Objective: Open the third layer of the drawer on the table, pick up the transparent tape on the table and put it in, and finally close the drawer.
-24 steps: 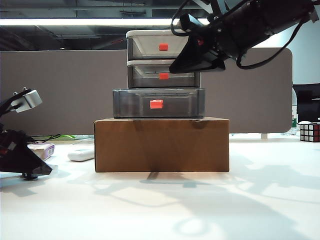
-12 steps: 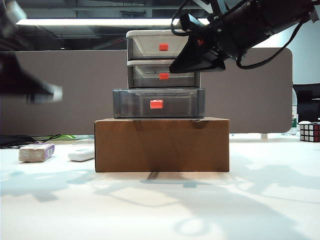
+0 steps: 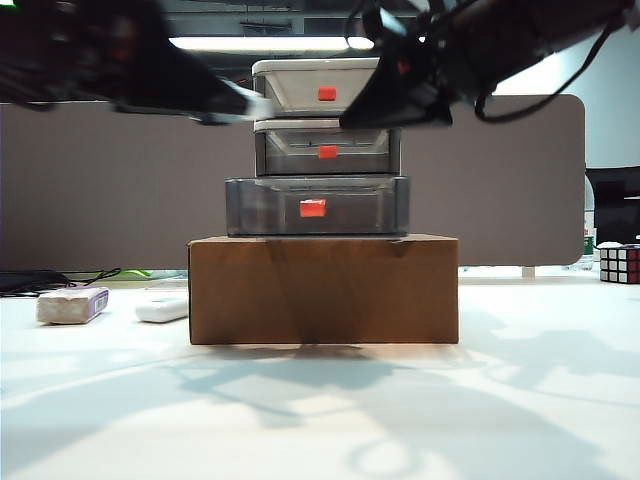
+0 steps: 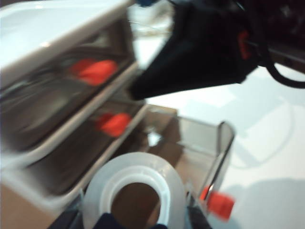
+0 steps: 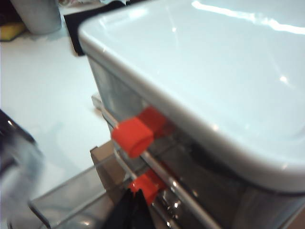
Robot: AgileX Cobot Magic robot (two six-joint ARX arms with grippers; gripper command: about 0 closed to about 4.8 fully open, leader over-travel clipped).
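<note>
Three drawers (image 3: pixel 318 135); one tape (image 4: pixel 134 191)

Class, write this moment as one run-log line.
left gripper: holds clear tape roll above open lowest drawer | right gripper: beside drawer unit, state unclear

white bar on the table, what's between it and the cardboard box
Nothing: the exterior view shows no gap between the white bar and the cardboard box.

text: none legible | labels: none readable | brands: none | numbers: none | signs: none
</note>
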